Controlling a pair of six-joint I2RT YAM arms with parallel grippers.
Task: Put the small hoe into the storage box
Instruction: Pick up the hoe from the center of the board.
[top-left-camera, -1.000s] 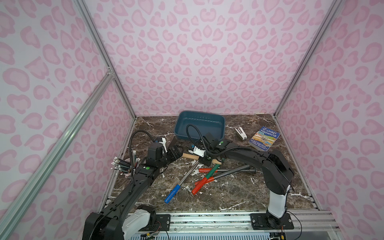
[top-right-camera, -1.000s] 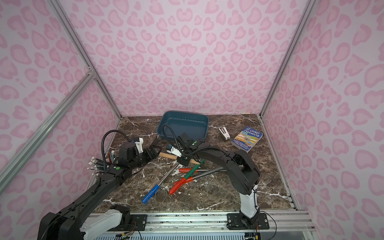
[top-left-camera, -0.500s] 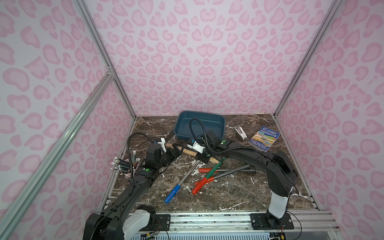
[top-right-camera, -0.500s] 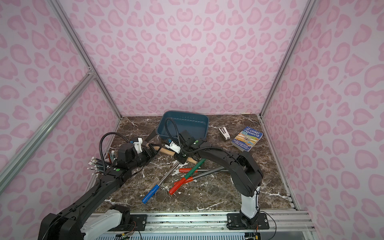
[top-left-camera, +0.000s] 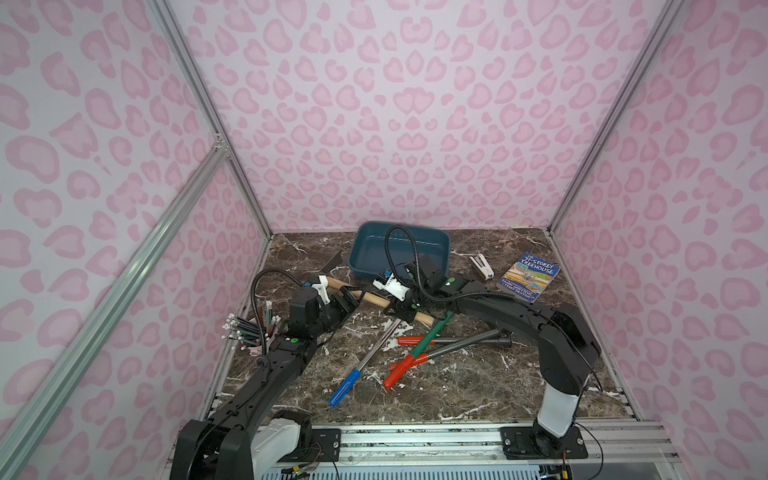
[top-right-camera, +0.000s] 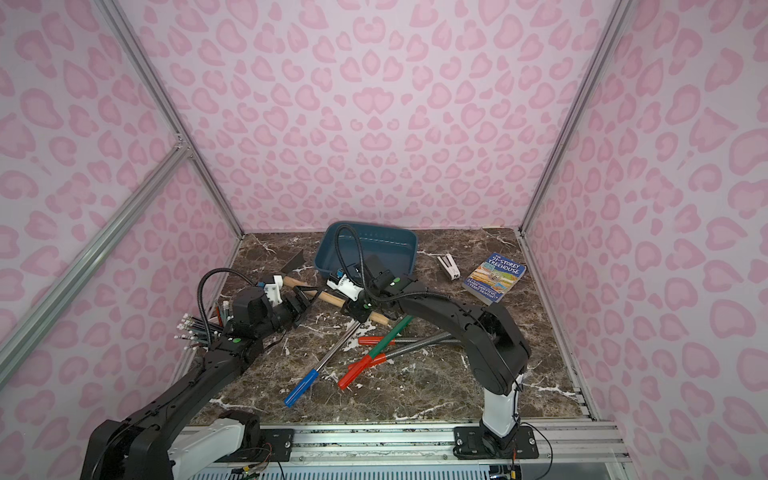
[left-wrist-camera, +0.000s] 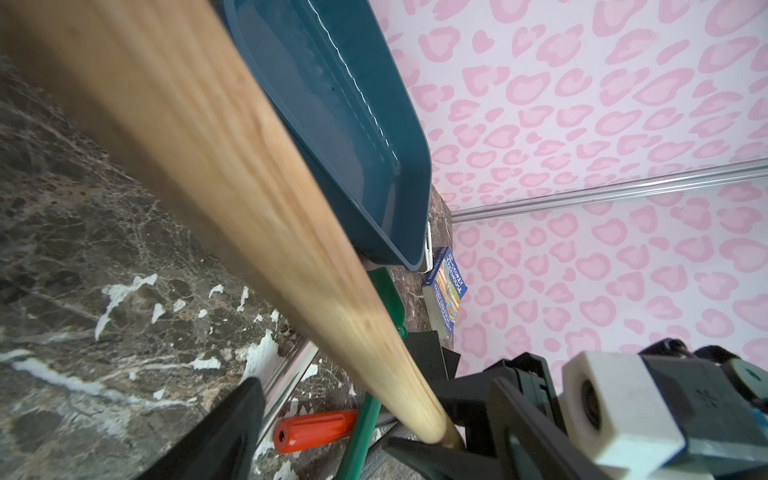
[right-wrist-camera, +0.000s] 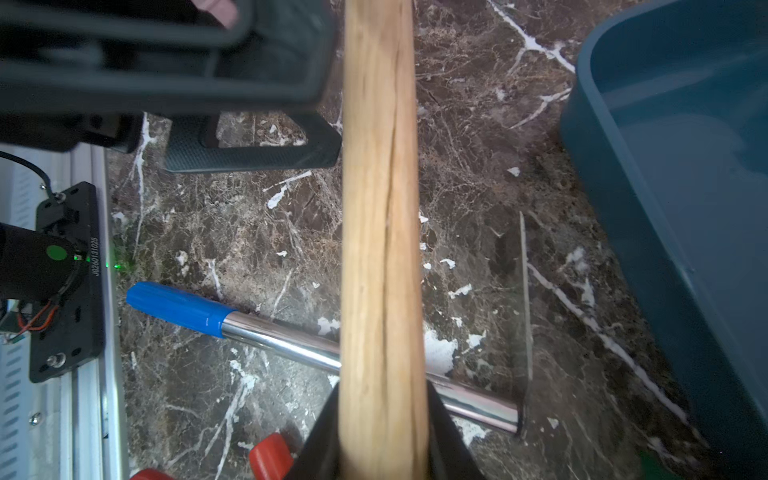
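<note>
The small hoe has a pale wooden handle (top-left-camera: 374, 298) (top-right-camera: 328, 297) and a dark blade (top-left-camera: 332, 261) (top-right-camera: 296, 262) left of the storage box (top-left-camera: 440, 241) (top-right-camera: 405, 241). That box is a teal tub at the back with nothing in it. My right gripper (top-left-camera: 401, 311) (top-right-camera: 360, 309) (right-wrist-camera: 382, 395) is shut on the handle (right-wrist-camera: 380, 249) near its free end. My left gripper (top-left-camera: 348, 297) (top-right-camera: 303, 300) (left-wrist-camera: 324, 419) is open and straddles the handle (left-wrist-camera: 249, 187) nearer the blade. One of its fingers (left-wrist-camera: 232, 432) stands clear of the wood.
A blue-handled chrome rod (top-left-camera: 361, 365), red-handled tools (top-left-camera: 405, 365) and a green one (top-left-camera: 432, 332) lie crossed under and in front of the hoe. A pencil cup (top-left-camera: 253, 328) stands at the left wall. A stapler (top-left-camera: 482, 266) and a book (top-left-camera: 530, 276) lie at the back right.
The right gripper has carried the hoe back and to the left, so its blade now shows beside the box. The left gripper has stayed around the handle.
</note>
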